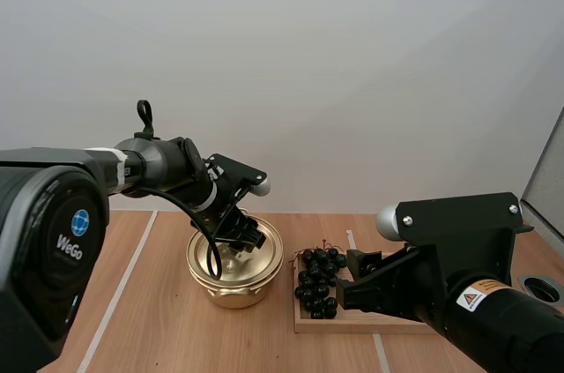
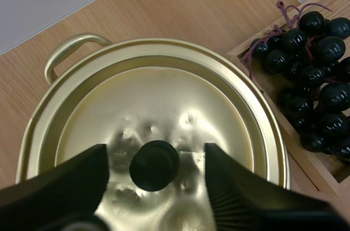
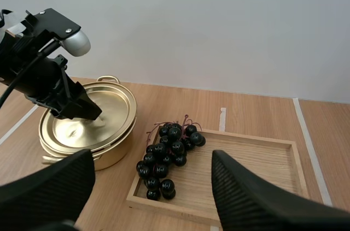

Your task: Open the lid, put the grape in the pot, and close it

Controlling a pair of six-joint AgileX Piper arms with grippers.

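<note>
Jaws of the left gripper (image 2: 156, 153) stand apart around the knob (image 2: 155, 166) of the lid (image 2: 164, 92), while the right gripper (image 3: 153, 160) hangs open near the grapes (image 3: 165, 154).

Pot (image 1: 236, 292): gold metal, round, shallow, upright on table (image 1: 150, 311); loop handle (image 2: 74, 51) at rim.
Lid (image 2: 164, 89): same gold, shiny, slightly dented, seated flat on pot, closed; round black knob (image 2: 154, 165) at centre.
Grapes (image 1: 319, 282): near-black bunch, reddish stems, lying at 9 o'clock end of wooden tray (image 3: 262, 160); in high view at 3 o'clock from pot, near but apart.
</note>
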